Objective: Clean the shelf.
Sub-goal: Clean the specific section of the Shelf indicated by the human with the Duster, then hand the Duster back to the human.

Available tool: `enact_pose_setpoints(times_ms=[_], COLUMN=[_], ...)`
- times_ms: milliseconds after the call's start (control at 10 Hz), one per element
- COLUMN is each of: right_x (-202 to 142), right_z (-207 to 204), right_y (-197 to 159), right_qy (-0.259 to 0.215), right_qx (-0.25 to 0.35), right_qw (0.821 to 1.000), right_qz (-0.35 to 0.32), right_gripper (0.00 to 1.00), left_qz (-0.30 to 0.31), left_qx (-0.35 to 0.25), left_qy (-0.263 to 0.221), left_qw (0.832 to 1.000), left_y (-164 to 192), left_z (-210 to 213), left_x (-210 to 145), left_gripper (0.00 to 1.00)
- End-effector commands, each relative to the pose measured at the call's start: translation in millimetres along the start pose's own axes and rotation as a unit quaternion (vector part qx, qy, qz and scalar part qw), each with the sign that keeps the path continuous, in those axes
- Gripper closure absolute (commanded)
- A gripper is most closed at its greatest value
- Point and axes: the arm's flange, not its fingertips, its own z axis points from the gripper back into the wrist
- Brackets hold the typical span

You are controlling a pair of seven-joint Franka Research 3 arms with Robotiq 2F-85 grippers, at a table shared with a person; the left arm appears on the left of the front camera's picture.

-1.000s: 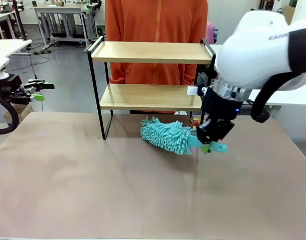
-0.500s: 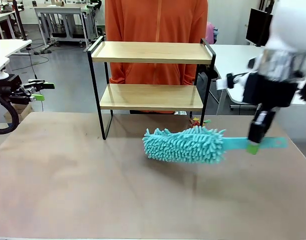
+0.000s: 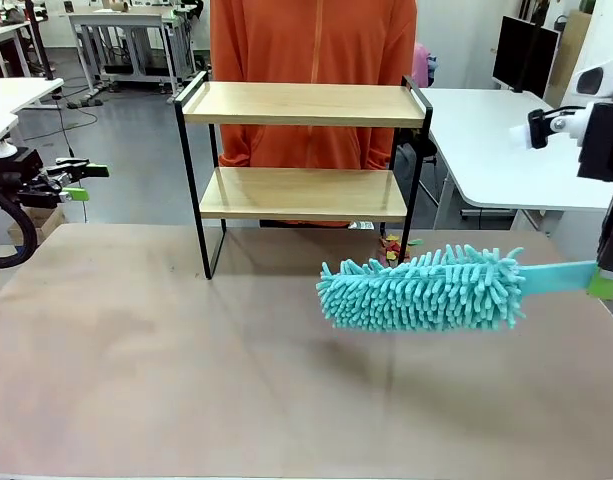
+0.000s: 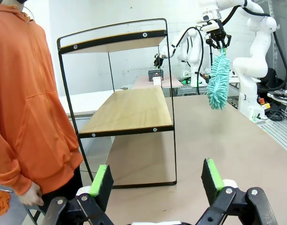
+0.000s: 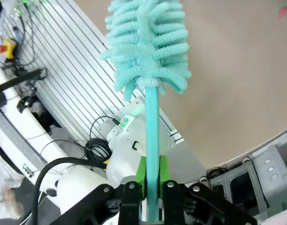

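The shelf, two light wooden boards in a black frame, stands at the table's far middle; the left wrist view shows the shelf from its end. My right gripper at the right edge is shut on the flat handle of a teal fluffy duster, held level above the table in front of the shelf's right half. In the right wrist view the duster points away from the right gripper. My left gripper hangs open off the table's left side; the left gripper holds nothing.
A person in an orange hoodie stands right behind the shelf, hands down. A white table with a monitor lies at the back right. The brown tabletop spreads wide in front of the shelf.
My right arm has swung out to the right, lifting the duster off the table and turning it level. The left arm has not moved.
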Motion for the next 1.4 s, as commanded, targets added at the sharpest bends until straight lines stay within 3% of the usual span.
enact_pose_setpoints(times_ms=[0, 900, 1000, 1300], right_x=[5, 3, 13, 36], right_z=[-2, -1, 5, 13], right_y=[-3, -2, -23, -73], right_qy=[-0.012, -0.001, -0.038, -0.095], right_qx=[-0.002, 0.0, 0.008, 0.003], right_qw=[1.0, 1.0, 0.999, 0.989], right_qz=[0.0, 0.0, 0.019, 0.11], right_gripper=[0.87, 0.87, 0.87, 0.87], left_qz=[-0.001, 0.0, 0.03, 0.006], left_qx=[-0.002, 0.0, 0.009, 0.014], left_qy=[0.003, 0.0, -0.023, 0.026], left_qw=[1.0, 1.0, 0.999, 1.0], left_y=[-1, 0, -6, -68], left_z=[0, 0, 2, -49], left_x=[2, 0, 8, 44], left_gripper=[0.0, 0.0, 0.0, 0.0])
